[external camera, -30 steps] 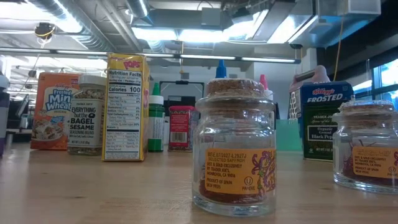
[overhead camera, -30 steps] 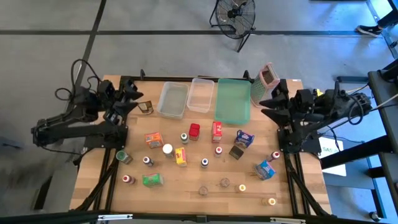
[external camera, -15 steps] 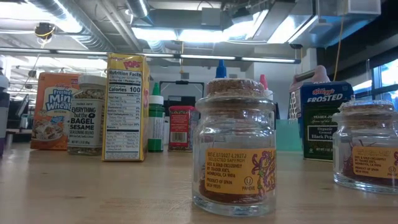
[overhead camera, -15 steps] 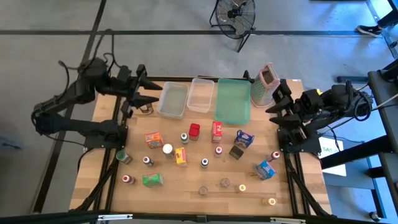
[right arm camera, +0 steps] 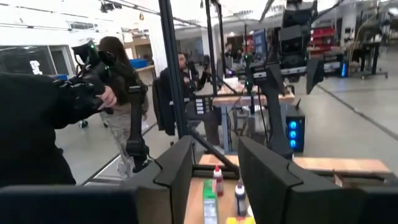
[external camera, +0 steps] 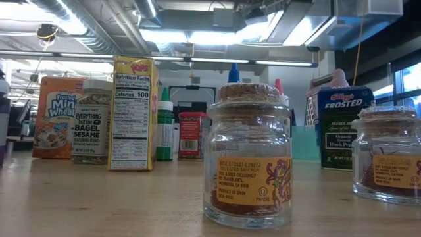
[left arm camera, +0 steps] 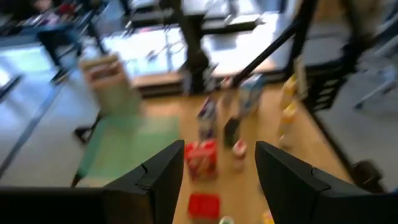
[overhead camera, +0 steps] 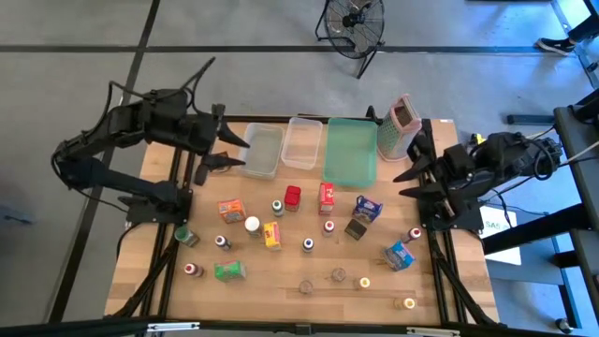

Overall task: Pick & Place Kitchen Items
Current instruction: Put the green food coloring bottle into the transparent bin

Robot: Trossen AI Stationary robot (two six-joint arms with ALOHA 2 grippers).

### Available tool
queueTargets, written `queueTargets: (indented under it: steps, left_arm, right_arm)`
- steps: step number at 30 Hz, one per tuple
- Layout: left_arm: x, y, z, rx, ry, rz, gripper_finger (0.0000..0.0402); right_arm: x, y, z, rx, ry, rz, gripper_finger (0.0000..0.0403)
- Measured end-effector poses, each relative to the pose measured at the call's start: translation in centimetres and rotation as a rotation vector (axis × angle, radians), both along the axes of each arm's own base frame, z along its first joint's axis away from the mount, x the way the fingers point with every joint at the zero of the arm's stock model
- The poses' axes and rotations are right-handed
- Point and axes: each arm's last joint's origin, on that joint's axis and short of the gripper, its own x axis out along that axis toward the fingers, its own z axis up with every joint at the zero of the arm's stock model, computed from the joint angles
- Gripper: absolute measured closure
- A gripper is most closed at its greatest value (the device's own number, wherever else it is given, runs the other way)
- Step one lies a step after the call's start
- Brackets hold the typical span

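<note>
The kitchen items stand scattered on the wooden table: an orange box point(overhead camera: 230, 209), two red boxes point(overhead camera: 293, 195) point(overhead camera: 326, 197), a yellow box point(overhead camera: 272, 235), a green box point(overhead camera: 229, 271), blue boxes point(overhead camera: 368, 208) point(overhead camera: 400, 255), small bottles and cork-topped jars point(external camera: 248, 158). My left gripper point(overhead camera: 229, 150) hangs open, raised over the far left of the table beside a clear tub. It points across the table, and nothing is between its fingers point(left arm camera: 217, 168). My right gripper point(overhead camera: 412, 173) is open and raised at the table's far right, holding nothing point(right arm camera: 214, 165).
Two clear tubs point(overhead camera: 261, 151) point(overhead camera: 301, 142), a flat green tray point(overhead camera: 351, 150) and a metal grater with a pink top point(overhead camera: 400, 120) line the far edge. People stand in the room beyond the table in the right wrist view. The near strip of the table holds only a few jars.
My left arm has swung right from the table's far-left corner. Its gripper has tipped from pointing steeply down toward level, and moved a little toward the table's right, ending beside the left clear tub. My right gripper has tipped slightly in place. No item has moved.
</note>
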Motion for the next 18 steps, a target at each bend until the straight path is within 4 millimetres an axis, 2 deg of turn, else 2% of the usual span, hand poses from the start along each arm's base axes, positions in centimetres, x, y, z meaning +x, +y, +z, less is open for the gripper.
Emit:
queueTargets:
  steps: [4,8,18]
  left_arm:
    - [-0.2,0.0,-0.6,0.036,0.078,0.079,0.0208]
    - [0.1,-0.1,-1.2,0.156,0.141,0.105,0.0208]
    - [3.8,-0.5,-2.9,0.215,0.246,0.062,0.0208]
  right_arm:
    - [0.0,0.0,-0.2,-0.002,0.026,0.001,0.0269]
    - [0.0,0.0,-0.3,-0.025,0.021,-0.001,0.027]
    - [0.1,0.0,-0.4,-0.037,0.029,-0.001,0.027]
